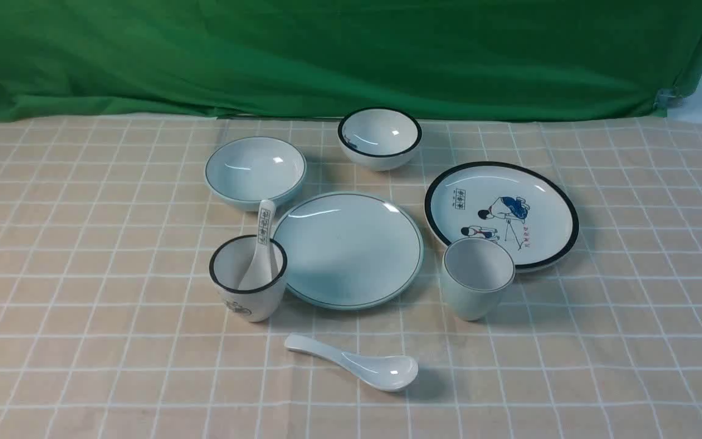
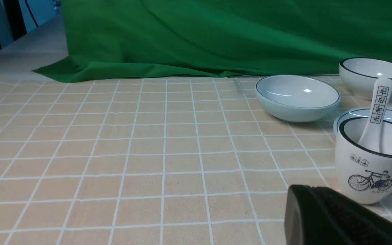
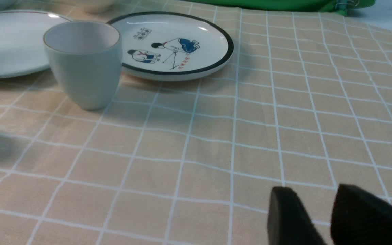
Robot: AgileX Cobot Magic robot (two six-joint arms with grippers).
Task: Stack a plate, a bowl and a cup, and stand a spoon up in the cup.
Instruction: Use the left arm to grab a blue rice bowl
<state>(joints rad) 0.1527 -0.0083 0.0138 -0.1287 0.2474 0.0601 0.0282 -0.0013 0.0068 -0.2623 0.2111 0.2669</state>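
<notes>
The pale blue-green plate (image 1: 348,250) lies flat mid-table. Behind it to the left sits the shallow pale bowl (image 1: 255,171). To its right the handleless pale cup (image 1: 478,277) stands upright and empty. The plain white spoon (image 1: 357,363) lies on the cloth in front of the plate, bowl end to the right. My left gripper (image 2: 305,197) is shut and empty, raised well above the cloth, to the left and front of the printed white cup (image 2: 369,160). My right gripper (image 3: 315,192) is open with nothing between its fingers, well short of the pale cup (image 3: 83,64).
A black-rimmed white cup (image 1: 248,277) holds a spoon with black characters (image 1: 261,244), left of the plate. A black-rimmed white bowl (image 1: 379,137) sits at the back. A cartoon plate (image 1: 501,213) lies behind the pale cup. Green cloth (image 1: 351,55) closes the back.
</notes>
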